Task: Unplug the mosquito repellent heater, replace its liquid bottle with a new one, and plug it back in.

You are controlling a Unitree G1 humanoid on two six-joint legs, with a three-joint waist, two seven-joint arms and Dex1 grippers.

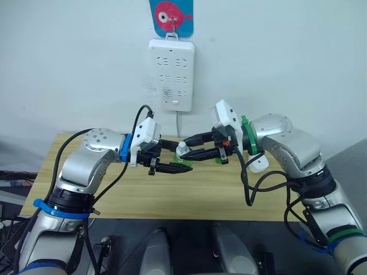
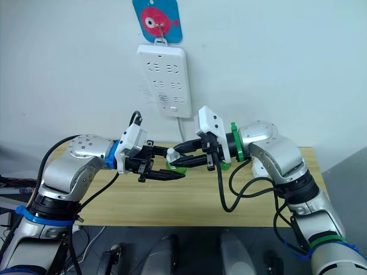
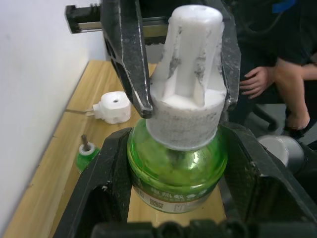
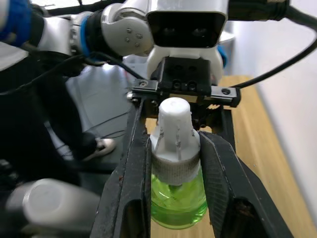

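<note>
A green liquid bottle [image 3: 176, 171] with a white ribbed cap [image 3: 190, 74] is held in the air over the wooden table [image 1: 172, 200]. My left gripper [image 1: 179, 160] is shut on the green body. Coming from the opposite side, my right gripper [image 4: 174, 158] is shut on the white cap. The mosquito repellent heater [image 3: 114, 106], white with a dark round hole, lies unplugged on the table by the wall. Beside it stands a second small green bottle [image 3: 86, 156] with a bare wick.
A long white power strip [image 1: 171, 73] hangs on the wall under a blue fish sticker [image 1: 171, 17], its cord dropping behind the table. A person's hand [image 3: 257, 82] shows beyond the table's right end. The table's front half is bare wood.
</note>
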